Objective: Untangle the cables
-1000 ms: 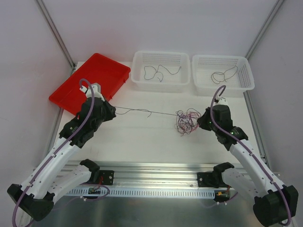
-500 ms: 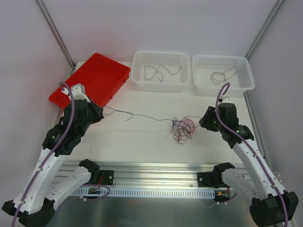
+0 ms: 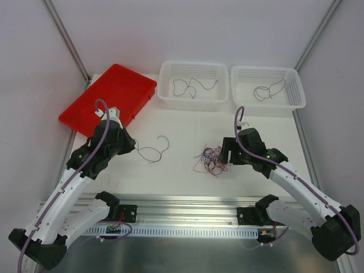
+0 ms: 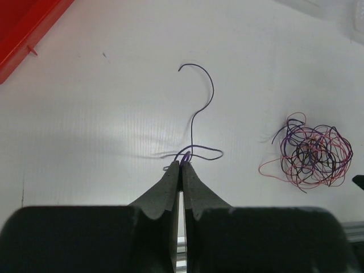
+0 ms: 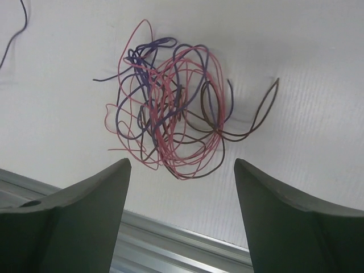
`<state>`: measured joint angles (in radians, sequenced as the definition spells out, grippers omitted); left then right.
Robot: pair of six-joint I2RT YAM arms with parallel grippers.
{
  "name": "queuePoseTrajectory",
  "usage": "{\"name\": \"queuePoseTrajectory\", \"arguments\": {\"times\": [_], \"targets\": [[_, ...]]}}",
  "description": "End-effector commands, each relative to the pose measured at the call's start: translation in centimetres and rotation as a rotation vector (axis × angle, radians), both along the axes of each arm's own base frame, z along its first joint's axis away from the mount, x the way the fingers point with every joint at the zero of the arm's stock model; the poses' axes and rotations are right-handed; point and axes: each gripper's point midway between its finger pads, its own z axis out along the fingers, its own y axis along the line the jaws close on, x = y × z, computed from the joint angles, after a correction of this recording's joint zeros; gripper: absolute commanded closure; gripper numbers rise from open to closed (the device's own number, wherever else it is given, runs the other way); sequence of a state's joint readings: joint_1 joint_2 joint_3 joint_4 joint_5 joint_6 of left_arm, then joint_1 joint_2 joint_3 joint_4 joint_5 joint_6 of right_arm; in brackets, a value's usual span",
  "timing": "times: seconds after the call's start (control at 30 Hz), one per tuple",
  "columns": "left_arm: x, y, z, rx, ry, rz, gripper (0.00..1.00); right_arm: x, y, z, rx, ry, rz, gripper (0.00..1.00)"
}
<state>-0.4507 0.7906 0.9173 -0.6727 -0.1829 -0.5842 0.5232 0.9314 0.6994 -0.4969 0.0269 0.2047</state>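
Change: the dark purple cable (image 4: pixel 192 131) that ran taut across the middle of the top view a second ago now lies slack. It is curled in a hook just right of the left gripper (image 4: pixel 182 166), with bare table (image 3: pixel 176 179) between its free end and the tangle (image 5: pixel 170 114). So it has come out of the knot.

Left gripper: fingers pressed together, and the near end of that cable is pinched at the tips with a small loop poking out. It sits left of centre in the top view.

Right gripper (image 5: pixel 182 170): it was clamped at the tangle's right side and has let go. The jaws stand wide apart with nothing between them, hovering over the tangle, which shows in the gap in the wrist view. The arm has swung left and down-frame, and the tangle has shifted a little the same way. It now lies loose on the table at centre-right of the top view.

Tangle: pink, purple and dark strands still looped through each other. I can't count them from these views.

Meaning: one cable is separated and the knot remains. The two white baskets (image 3: pixel 168 98) (image 3: pixel 296 98) at the top edge each hold a single dark cable, so the freed one probably goes to a basket next. The red tray (image 3: pixel 122 85) at upper left looks empty.
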Motion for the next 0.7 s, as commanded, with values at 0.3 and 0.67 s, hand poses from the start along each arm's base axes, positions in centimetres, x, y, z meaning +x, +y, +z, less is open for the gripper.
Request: {"name": "queuePoseTrajectory", "arguments": {"times": [0.3, 0.67], "targets": [[0.6, -1.4, 6.2, -0.065, -0.148, -0.089, 1.0, 1.9, 2.2, 0.1, -0.067, -0.048, -0.033, 0.1], [6.3, -5.3, 20.6, -0.126, -0.387, -0.189, 1.0, 0.6, -0.5, 5.7, -0.041, -0.193, -0.066, 0.03]]}}
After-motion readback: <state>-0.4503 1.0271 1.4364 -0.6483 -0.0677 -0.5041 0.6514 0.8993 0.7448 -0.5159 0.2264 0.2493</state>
